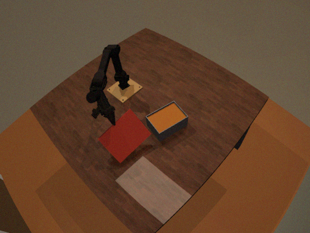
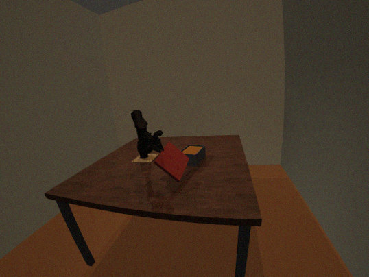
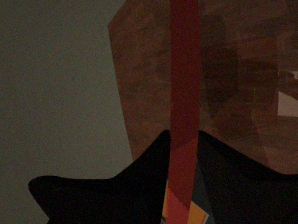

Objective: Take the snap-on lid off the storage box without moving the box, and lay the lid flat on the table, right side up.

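Note:
The red lid (image 1: 125, 136) (image 2: 172, 162) (image 3: 185, 70) is off the box and held tilted above the table (image 1: 201, 86) (image 2: 137, 199), its top face showing in the top and exterior views. My gripper (image 1: 114, 124) (image 2: 162, 150) (image 3: 182, 136) is shut on the lid's edge at the side near the arm; the wrist view shows the lid edge-on between the two fingertips. The storage box (image 1: 174, 128) (image 2: 197, 160) stands upright and open on the table beside the lid, with a flat orange surface inside (image 1: 167, 116) (image 2: 193, 150). The lid's underside is hidden in the top and exterior views.
A pale rectangle (image 1: 154, 188) lies on the table beyond the lid, toward the table's edge in the top view. The arm's base stands on a light wooden plate (image 1: 114, 91) (image 2: 138, 160) behind the lid and box.

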`<state>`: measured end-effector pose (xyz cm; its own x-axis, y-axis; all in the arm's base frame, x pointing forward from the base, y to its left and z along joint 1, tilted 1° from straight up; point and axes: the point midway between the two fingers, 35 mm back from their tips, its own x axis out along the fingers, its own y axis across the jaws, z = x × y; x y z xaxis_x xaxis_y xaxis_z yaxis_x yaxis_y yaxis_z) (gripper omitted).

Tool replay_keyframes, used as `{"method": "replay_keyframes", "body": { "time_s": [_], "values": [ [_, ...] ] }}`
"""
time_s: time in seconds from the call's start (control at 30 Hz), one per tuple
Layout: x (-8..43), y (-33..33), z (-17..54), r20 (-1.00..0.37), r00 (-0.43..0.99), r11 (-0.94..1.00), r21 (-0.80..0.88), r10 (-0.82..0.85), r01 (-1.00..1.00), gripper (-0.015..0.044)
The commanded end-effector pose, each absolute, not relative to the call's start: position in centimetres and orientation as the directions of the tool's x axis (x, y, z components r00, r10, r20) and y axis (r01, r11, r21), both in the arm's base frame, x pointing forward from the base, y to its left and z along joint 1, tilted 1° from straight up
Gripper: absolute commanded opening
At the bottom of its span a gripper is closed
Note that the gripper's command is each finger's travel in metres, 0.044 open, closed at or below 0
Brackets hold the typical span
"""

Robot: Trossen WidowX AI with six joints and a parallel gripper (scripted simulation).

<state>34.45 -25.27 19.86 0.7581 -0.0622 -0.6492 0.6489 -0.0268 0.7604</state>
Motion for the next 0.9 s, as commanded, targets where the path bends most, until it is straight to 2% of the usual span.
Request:
{"method": "replay_keyframes", "body": {
  "time_s": [0.0,0.87],
  "values": [
    [34.5,-25.3,19.7,-0.642,0.765,-0.019,0.767,-0.062,0.642,0.0],
    [34.5,-25.3,17.7,-0.642,0.765,-0.019,0.767,-0.062,0.642,0.0]
  ]
}}
